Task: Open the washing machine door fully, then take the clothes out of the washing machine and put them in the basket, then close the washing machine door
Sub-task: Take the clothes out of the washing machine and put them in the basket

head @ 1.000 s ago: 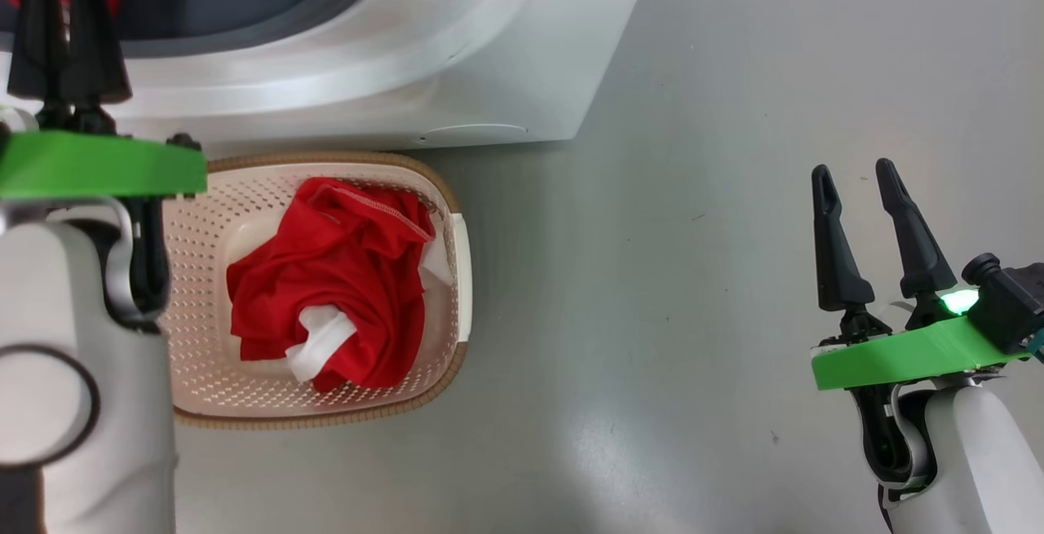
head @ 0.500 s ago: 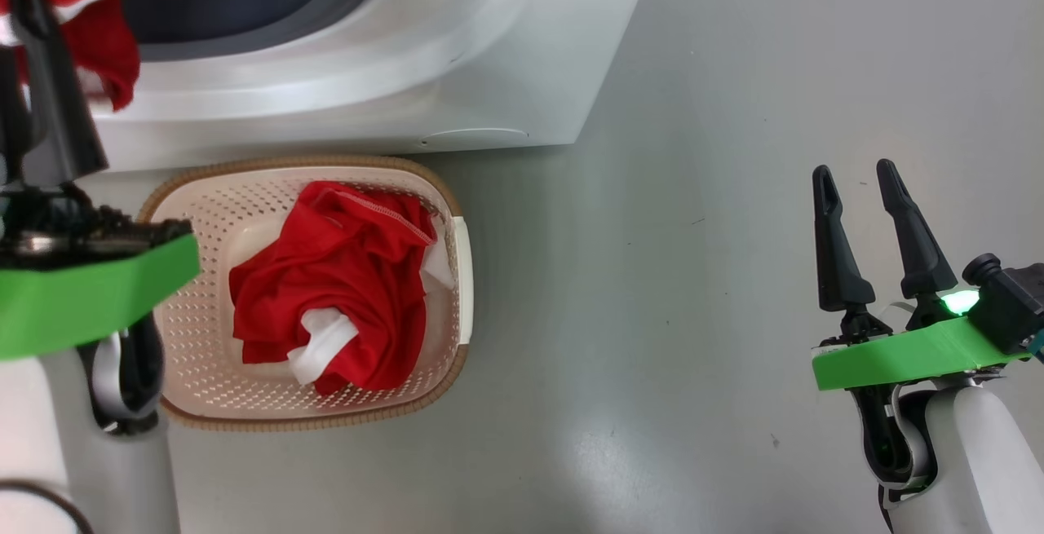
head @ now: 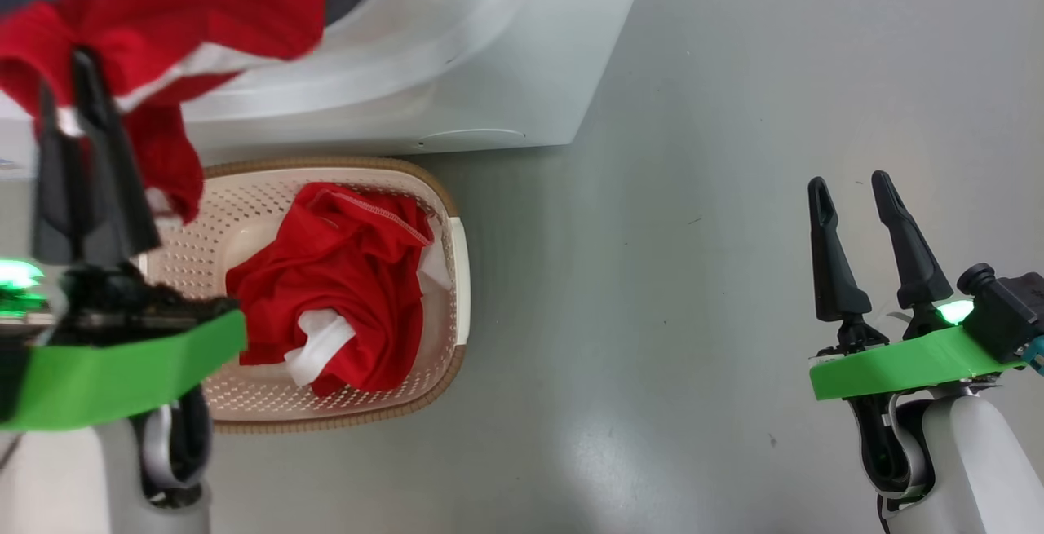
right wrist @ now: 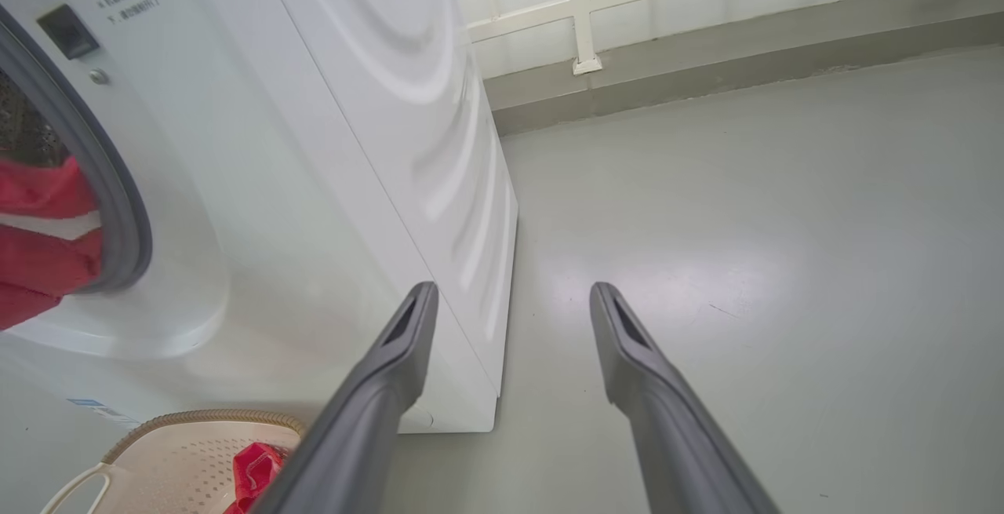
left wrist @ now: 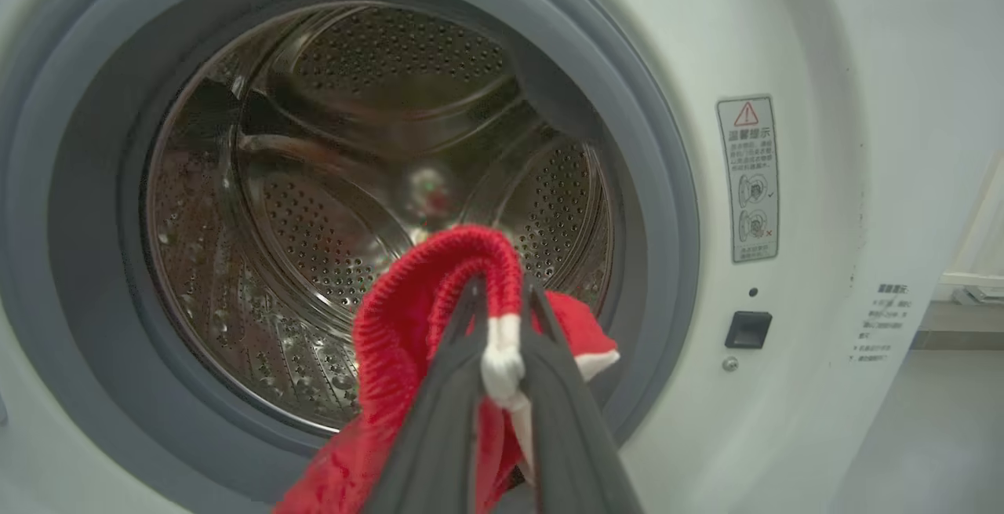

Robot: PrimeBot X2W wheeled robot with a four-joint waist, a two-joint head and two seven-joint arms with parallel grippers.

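left gripper (left wrist: 500, 302): clamped nearly shut on red garment (head: 188, 4), held just outside the drum (left wrist: 314, 224)
right gripper (head: 850, 182): spread wide, nothing held, parked aside
basket (head: 326, 163): set right under the washing machine (head: 489, 45) for easy drops

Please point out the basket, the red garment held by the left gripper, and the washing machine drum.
basket (head: 342, 421): head view, on its lower brown rim.
red garment (left wrist: 463, 241): left wrist view, top of the looped fold.
washing machine drum (left wrist: 329, 239): left wrist view, perforated steel wall.
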